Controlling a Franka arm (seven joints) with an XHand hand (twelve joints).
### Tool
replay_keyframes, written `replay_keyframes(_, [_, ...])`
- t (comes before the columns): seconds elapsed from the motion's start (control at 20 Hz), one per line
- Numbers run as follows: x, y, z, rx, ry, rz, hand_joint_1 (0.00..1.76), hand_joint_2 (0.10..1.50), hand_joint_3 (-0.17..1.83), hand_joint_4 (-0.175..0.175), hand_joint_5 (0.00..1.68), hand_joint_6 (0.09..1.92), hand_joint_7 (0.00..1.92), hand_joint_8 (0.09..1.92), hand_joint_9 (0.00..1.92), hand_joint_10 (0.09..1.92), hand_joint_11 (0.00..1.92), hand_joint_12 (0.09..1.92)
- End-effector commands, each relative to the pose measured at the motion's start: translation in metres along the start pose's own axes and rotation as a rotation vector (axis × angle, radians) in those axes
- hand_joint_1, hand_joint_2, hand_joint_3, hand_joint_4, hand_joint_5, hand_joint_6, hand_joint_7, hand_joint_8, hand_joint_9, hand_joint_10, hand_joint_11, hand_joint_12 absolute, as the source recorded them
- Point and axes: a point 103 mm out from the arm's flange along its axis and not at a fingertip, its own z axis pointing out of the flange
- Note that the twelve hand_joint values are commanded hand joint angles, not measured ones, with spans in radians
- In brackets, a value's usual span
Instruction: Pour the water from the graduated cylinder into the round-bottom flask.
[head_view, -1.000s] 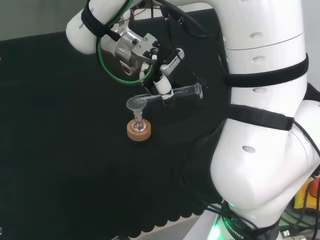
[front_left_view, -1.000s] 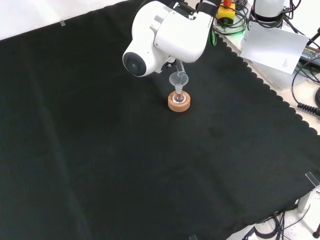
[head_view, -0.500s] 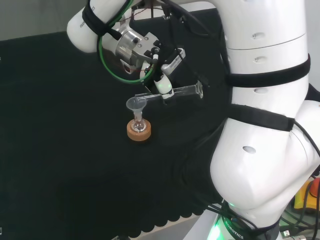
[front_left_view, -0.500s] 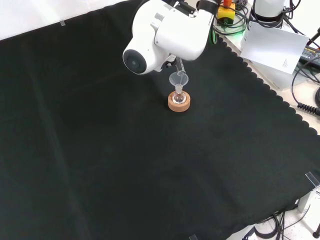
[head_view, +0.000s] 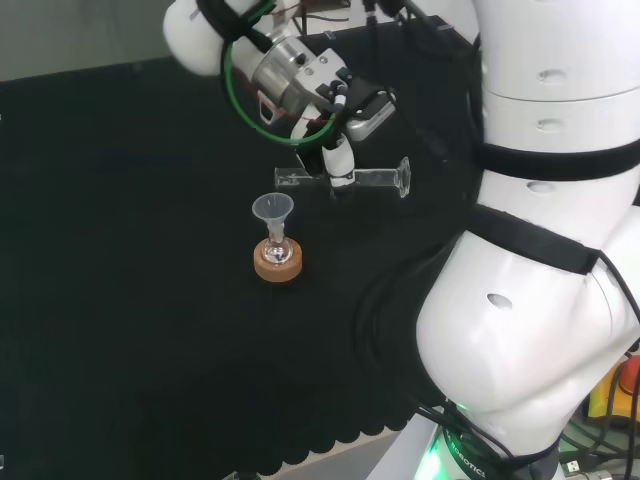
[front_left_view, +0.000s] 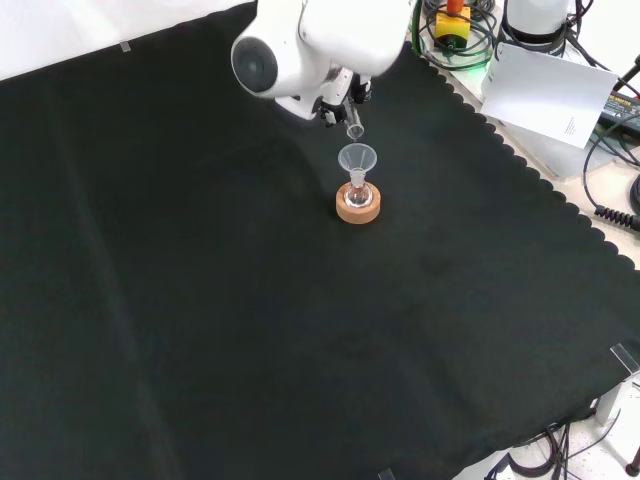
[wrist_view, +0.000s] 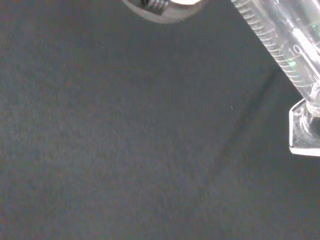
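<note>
graduated cylinder lies level, gripped in robot hand above funnel.

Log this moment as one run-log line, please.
phase: after pour | robot hand: shut on graduated cylinder, held level above bench | funnel: in round-bottom flask on cork ring | cylinder mouth: clear of funnel

I see the counter covered by a black cloth with a scalloped edge along its far right side in my front view. Beyond that edge a white sheet of paper leans among tangled black cables, and a yellow box with a red button sits near the top. Small clear tabs pin the cloth at its border. In my head view a yellow and red object peeks out at the lower right.
</note>
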Motion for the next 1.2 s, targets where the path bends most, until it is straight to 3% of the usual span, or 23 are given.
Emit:
replay_keyframes(0.05, [-0.022,-0.001,0.012,-0.182,0.109,-0.111,1.27,1.11,-0.17,0.011,1.10,0.84,1.31,0.50,1.56,0.09,1.25,0.65])
replay_keyframes(0.3, [-0.035,0.004,0.012,-0.271,0.158,-0.174,1.27,1.11,-0.17,0.012,1.10,0.84,1.30,0.50,1.55,0.09,1.25,0.65])
replay_keyframes(0.6, [-0.042,0.012,0.004,-0.303,0.167,-0.217,1.27,1.11,-0.17,0.016,1.10,0.84,1.30,0.50,1.55,0.09,1.24,0.65])
replay_keyframes(0.8, [-0.049,0.018,0.004,-0.332,0.219,-0.283,1.27,1.11,-0.17,0.017,1.10,0.85,1.30,0.50,1.55,0.09,1.24,0.64])
replay_keyframes(0.95, [-0.049,0.021,0.006,-0.350,0.215,-0.317,1.27,1.11,-0.17,0.018,1.10,0.85,1.30,0.51,1.54,0.09,1.23,0.64])
replay_keyframes(1.2, [-0.051,0.025,0.009,-0.429,0.235,-0.345,1.27,1.11,-0.17,0.021,1.10,0.85,1.29,0.51,1.53,0.09,1.22,0.64])
